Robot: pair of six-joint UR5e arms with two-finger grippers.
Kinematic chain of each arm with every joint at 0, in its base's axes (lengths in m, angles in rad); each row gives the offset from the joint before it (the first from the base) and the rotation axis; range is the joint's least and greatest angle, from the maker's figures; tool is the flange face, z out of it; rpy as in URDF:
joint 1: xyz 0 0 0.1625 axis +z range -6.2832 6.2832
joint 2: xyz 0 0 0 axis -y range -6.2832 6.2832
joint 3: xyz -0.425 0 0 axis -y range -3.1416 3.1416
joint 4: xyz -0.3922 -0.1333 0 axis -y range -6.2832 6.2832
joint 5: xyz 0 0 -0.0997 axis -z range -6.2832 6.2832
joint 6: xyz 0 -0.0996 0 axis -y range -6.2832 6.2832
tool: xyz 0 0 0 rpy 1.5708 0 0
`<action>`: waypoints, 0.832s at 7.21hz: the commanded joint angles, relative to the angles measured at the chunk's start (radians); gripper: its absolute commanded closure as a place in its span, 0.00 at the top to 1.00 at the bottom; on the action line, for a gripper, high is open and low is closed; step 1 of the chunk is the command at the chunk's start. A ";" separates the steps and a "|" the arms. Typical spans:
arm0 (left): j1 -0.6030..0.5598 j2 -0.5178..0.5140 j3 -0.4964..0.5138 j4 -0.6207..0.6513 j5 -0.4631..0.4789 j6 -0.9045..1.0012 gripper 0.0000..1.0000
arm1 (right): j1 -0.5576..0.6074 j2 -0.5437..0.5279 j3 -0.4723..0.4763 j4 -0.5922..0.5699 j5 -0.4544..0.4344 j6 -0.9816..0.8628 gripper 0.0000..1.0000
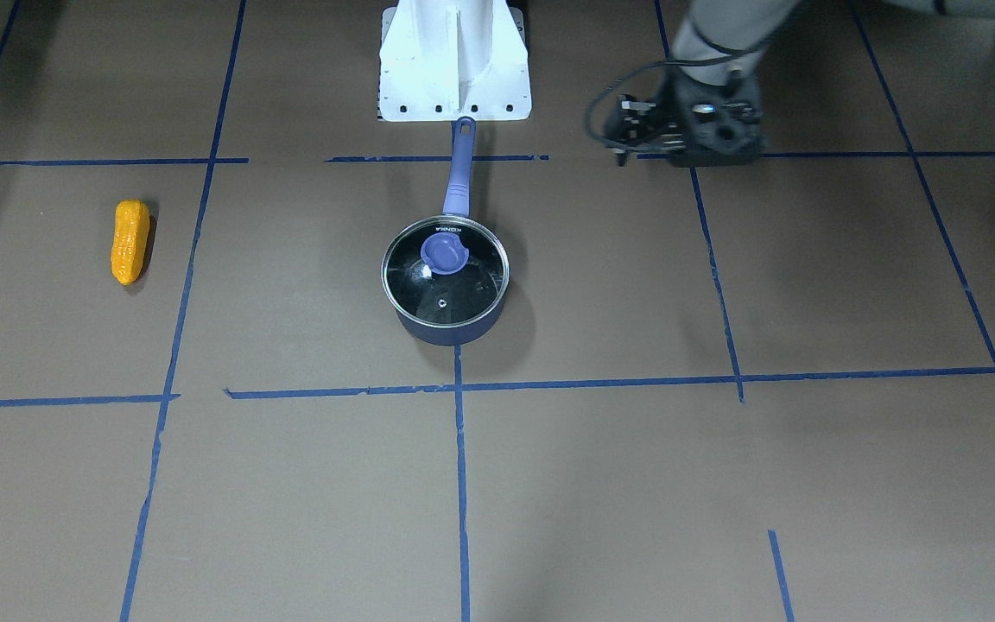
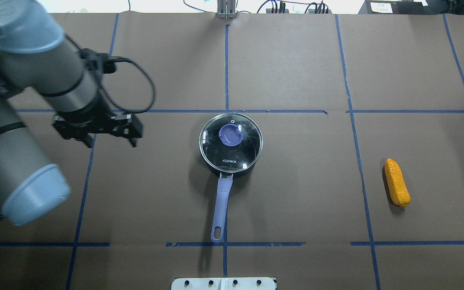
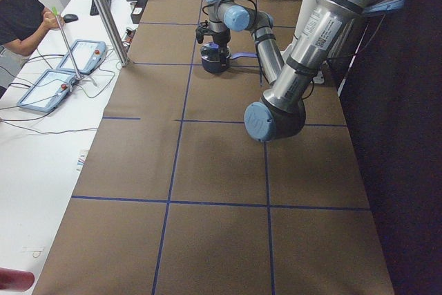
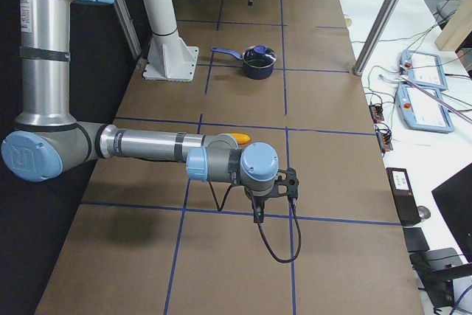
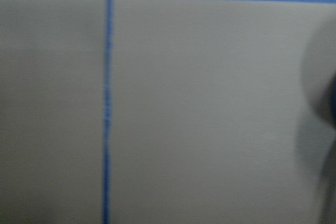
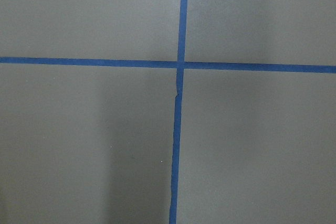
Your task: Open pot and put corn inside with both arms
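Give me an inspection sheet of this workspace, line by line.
Surface: brown table gridded with blue tape.
Job's things: pot centred, closed; corn lying apart on the robot's right.
Clutter: nothing seen.
Hands: left hand above the table, to the robot's left of the pot, jaws open; right hand above the table, far from the pot, jaws unclear.
Cables: black cable looping off the left wrist; second cable hanging under the right wrist.
Surroundings: white base stand; operator at a side bench with pendants.
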 commanded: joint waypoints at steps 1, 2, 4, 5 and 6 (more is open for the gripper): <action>0.051 -0.232 0.221 -0.030 0.018 -0.102 1.00 | 0.000 0.000 -0.001 -0.001 -0.008 0.000 1.00; 0.094 -0.271 0.311 -0.148 0.020 -0.170 1.00 | -0.001 0.001 0.000 -0.001 -0.036 0.000 1.00; 0.135 -0.372 0.480 -0.288 0.059 -0.253 1.00 | -0.002 0.003 0.005 -0.001 -0.037 0.002 1.00; 0.167 -0.414 0.533 -0.293 0.083 -0.253 1.00 | -0.002 0.003 0.008 -0.001 -0.034 0.003 1.00; 0.166 -0.414 0.555 -0.324 0.084 -0.253 1.00 | -0.005 0.016 0.020 -0.001 -0.027 0.033 1.00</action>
